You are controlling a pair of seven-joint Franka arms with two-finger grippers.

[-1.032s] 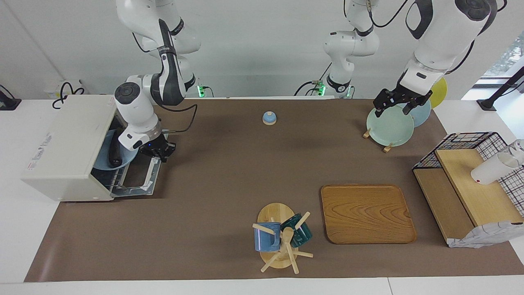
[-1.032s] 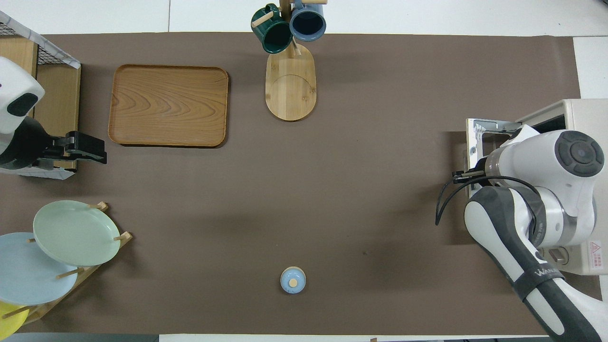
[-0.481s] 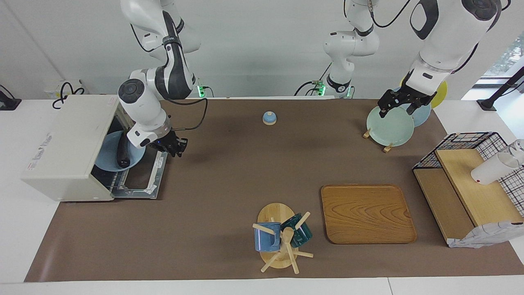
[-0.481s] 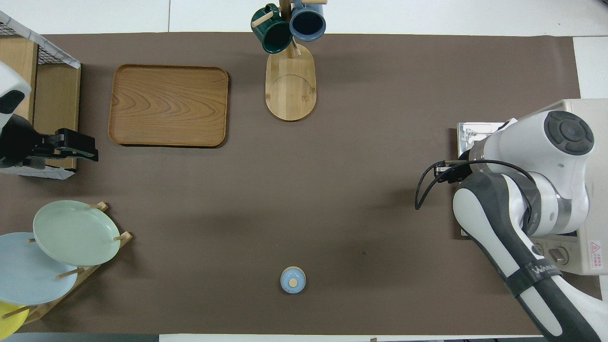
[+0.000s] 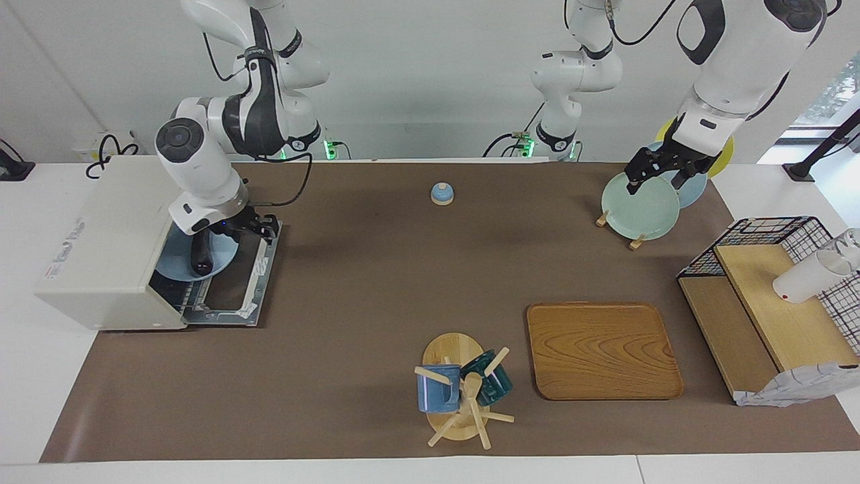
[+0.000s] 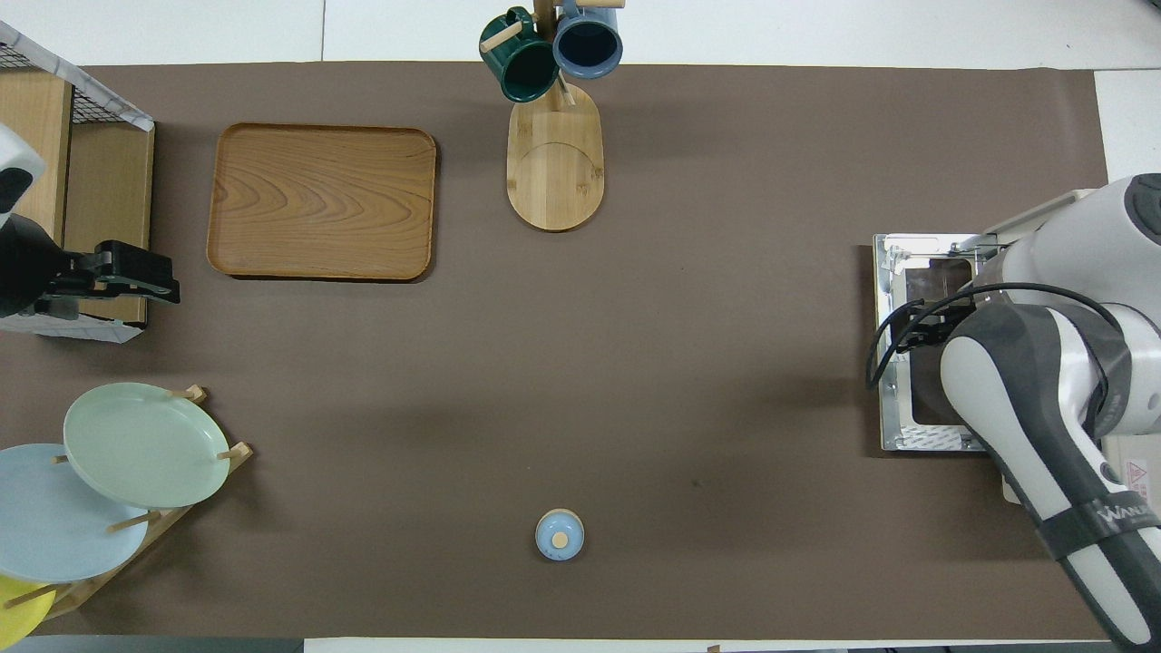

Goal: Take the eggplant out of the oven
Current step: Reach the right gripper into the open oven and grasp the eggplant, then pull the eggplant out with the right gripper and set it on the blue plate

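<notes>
One oven [image 5: 101, 235] sits at nine o'clock on the counter in the facing view. Its door [image 5: 235, 282] now lies dropped flat, so the way in is clear. In its mouth, one blue plate [image 5: 171, 267] carries one eggplant [image 5: 199, 259], not yet grasped. There are two tools. The right tool [image 5: 259, 227] has swung back over the door, and it is part open. The left tool [image 5: 655, 176] waits spread and empty over the plate rack [image 5: 634, 243] at two o'clock.

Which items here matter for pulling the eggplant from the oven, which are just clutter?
Job: eggplant on a blue plate in the oven, door down; right gripper over the door.

Clutter: wooden tray, mug tree, plate rack under the waiting left gripper, small blue lid, wire basket.
</notes>
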